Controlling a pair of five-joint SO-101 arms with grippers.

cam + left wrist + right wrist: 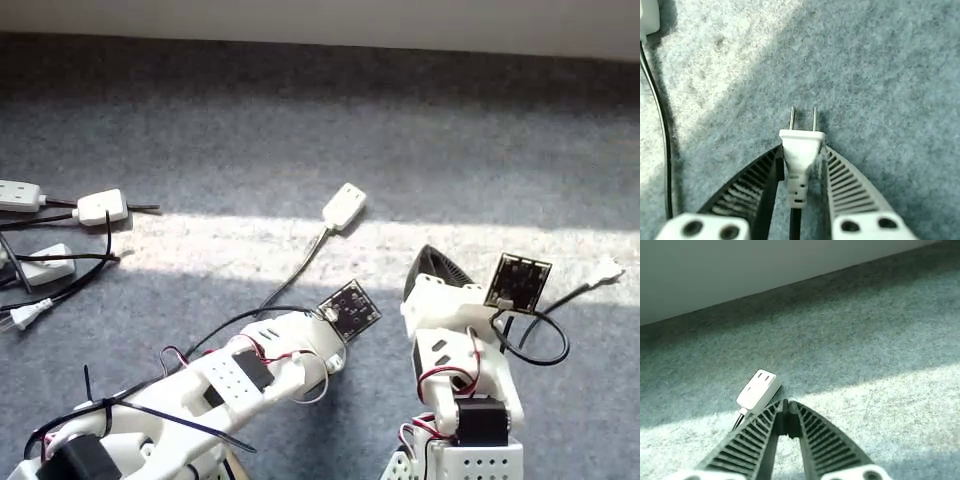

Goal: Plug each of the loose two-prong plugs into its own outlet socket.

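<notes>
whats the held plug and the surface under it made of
Plug: looks like white moulded plastic, smooth with a slight sheen; its two prongs look like bare metal, thin and shiny. Surface: seemingly grey short-pile carpet or felt, fuzzy and matte.

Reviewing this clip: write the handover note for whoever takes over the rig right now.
Left gripper: shut on a white two-prong plug, prongs free, in no socket.
Right gripper: shut, empty, facing the white outlet socket lying midway on the grey carpet.
More white sockets and a loose white plug lie at the far left; another loose plug at the far right.
Done: one plug grasped. Left: insert it, then the two loose plugs, each in its own socket.
</notes>
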